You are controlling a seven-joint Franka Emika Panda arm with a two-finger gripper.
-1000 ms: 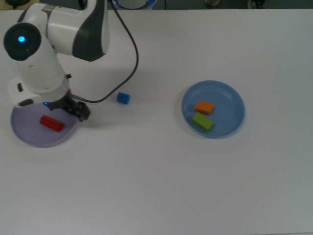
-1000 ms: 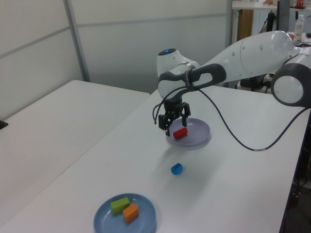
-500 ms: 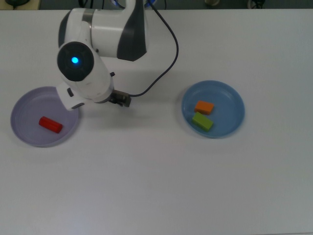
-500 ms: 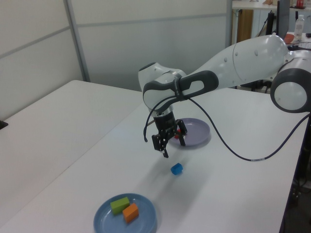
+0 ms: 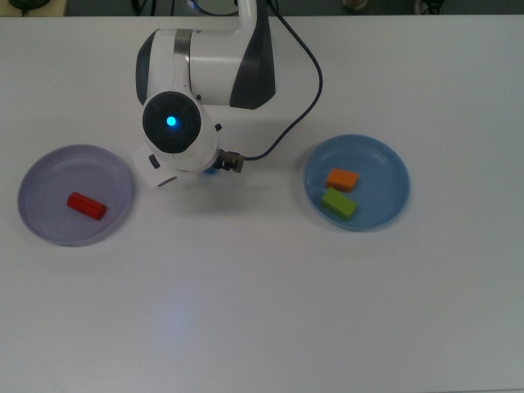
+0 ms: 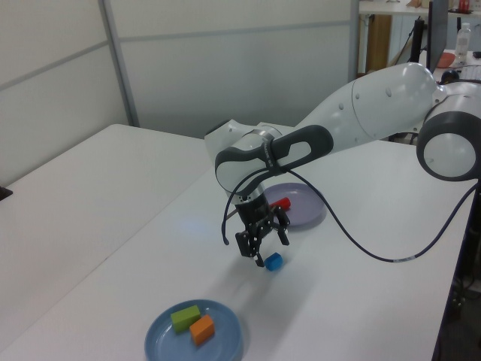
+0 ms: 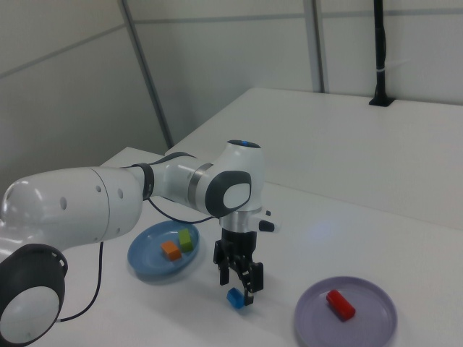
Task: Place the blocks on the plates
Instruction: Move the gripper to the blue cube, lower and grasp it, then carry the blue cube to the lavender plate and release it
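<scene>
Nearest in the left view: light blue plate (image 6: 194, 332) on the white table (image 6: 113, 248), carrying green bar (image 6: 185, 317) and orange block (image 6: 201, 329) side by side, touching or nearly so. Same plate (image 5: 357, 182) at the top view's right, with orange block (image 5: 342, 179) above green bar (image 5: 339, 203); also seen in the right view (image 7: 165, 251), behind the arm, holding both pieces (image 7: 171, 250) (image 7: 187, 239).

Farther in: blue cube (image 6: 273, 261) lying on bare table between the two plates, on neither. Claw (image 6: 258, 244) poised directly over it, pointing down, fingers spread apart and gripping nothing; one fingertip just beside the cube in the left view. In the right view, claw (image 7: 241, 282) parted likewise, cube (image 7: 235, 297) just below and beside the tips; contact cannot be told. In the top view, cube almost wholly hidden under the arm's wrist (image 5: 176, 131), only a sliver of blue (image 5: 211, 170) visible at its lower edge.

Farther still in the left view: lavender plate (image 6: 303, 204), partly hidden by the arm, red cylinder (image 6: 282, 203) lying on it. Same plate (image 5: 49, 176) at the top view's left, cylinder (image 5: 86, 205) on its side near the middle; in the right view, plate (image 7: 369, 300) at lower right with cylinder (image 7: 340, 304) inside. Black cable (image 5: 301, 90) looping from the arm across the table.
</scene>
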